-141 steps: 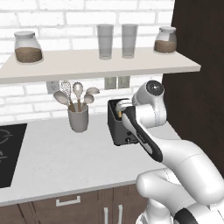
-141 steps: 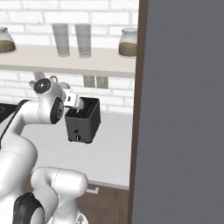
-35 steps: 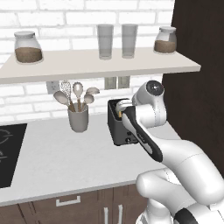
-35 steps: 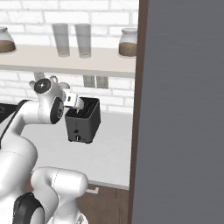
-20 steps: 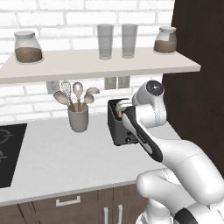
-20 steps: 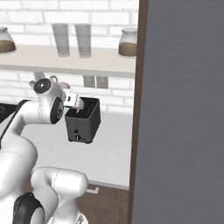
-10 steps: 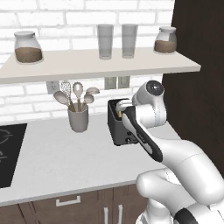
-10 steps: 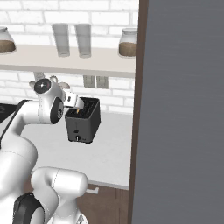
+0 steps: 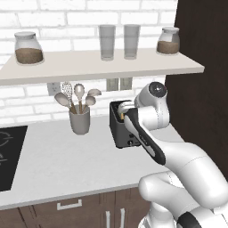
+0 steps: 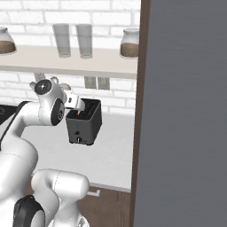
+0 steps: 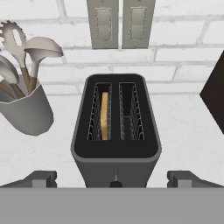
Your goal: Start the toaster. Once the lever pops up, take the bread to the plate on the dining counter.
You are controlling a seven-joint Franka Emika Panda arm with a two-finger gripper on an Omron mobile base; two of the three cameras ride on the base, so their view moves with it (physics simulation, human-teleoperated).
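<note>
At the centre of the hand view the toaster is seen on the white counter, the bread sunk in its left slot, while the end effector is held wide open at the lower edge.

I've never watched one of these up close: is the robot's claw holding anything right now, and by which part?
Nothing is held. The gripper hangs open above the toaster, fingers wide apart, and the bread sits untouched down in one slot.
</note>
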